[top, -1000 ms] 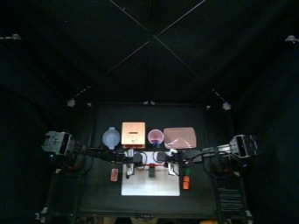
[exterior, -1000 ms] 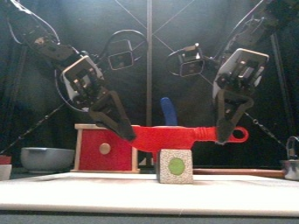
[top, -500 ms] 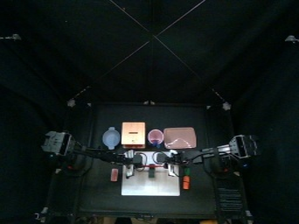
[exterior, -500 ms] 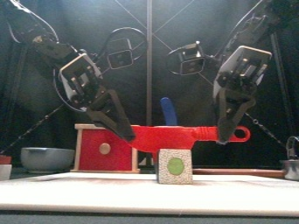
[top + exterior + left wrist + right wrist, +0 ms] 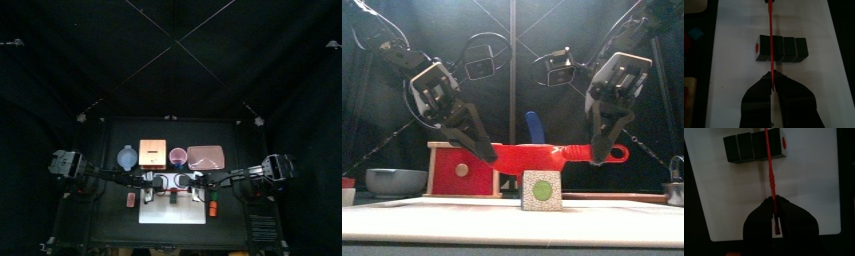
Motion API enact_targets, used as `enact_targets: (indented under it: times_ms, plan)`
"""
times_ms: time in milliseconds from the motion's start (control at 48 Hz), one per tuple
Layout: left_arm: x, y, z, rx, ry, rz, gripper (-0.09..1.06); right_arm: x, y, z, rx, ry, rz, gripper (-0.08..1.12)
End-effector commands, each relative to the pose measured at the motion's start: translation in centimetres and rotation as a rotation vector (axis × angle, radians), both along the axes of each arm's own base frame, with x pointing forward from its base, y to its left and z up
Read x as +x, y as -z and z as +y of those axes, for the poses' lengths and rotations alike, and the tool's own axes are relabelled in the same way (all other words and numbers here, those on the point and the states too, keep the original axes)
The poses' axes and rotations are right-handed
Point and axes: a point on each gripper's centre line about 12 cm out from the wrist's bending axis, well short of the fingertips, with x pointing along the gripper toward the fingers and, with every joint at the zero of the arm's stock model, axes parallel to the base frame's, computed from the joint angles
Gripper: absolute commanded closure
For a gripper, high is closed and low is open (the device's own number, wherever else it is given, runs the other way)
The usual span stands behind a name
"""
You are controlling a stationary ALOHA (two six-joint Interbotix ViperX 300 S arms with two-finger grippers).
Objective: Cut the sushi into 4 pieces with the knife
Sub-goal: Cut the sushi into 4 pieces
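Viewing the front, we find the left gripper (image 5: 484, 152) and the right gripper (image 5: 597, 153) each pinching the red knife (image 5: 543, 155), held level. The sushi roll (image 5: 543, 188) stands just beneath, between them, on the white cutting board (image 5: 422, 222).

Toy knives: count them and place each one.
2. The red knife is held level above the sushi roll between the left gripper and right gripper; the blue knife stands upright behind it, base hidden.

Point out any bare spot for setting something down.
Free: white board's front strip, before the sushi roll. Crowded: over the roll, where left gripper and right gripper hold the red knife; behind, bowl, wooden box, pink tray.
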Motion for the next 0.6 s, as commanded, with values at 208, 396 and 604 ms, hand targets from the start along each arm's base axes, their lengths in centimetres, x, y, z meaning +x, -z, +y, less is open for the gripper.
enact_targets:
  times_ms: [208,396,604]
  plan:
    - [-0.12,0.45,0.05,0.003,0.002,0.023,0.53,0.19,-0.05,-0.41,-0.007,0.007,0.001,0.73]
    - [-0.08,0.58,0.04,0.004,0.002,0.026,0.53,0.22,0.42,-0.35,-0.006,0.006,0.015,0.73]
    - [-0.13,0.68,0.05,0.004,0.002,0.029,0.53,0.24,0.83,-0.18,-0.006,0.001,0.027,0.73]
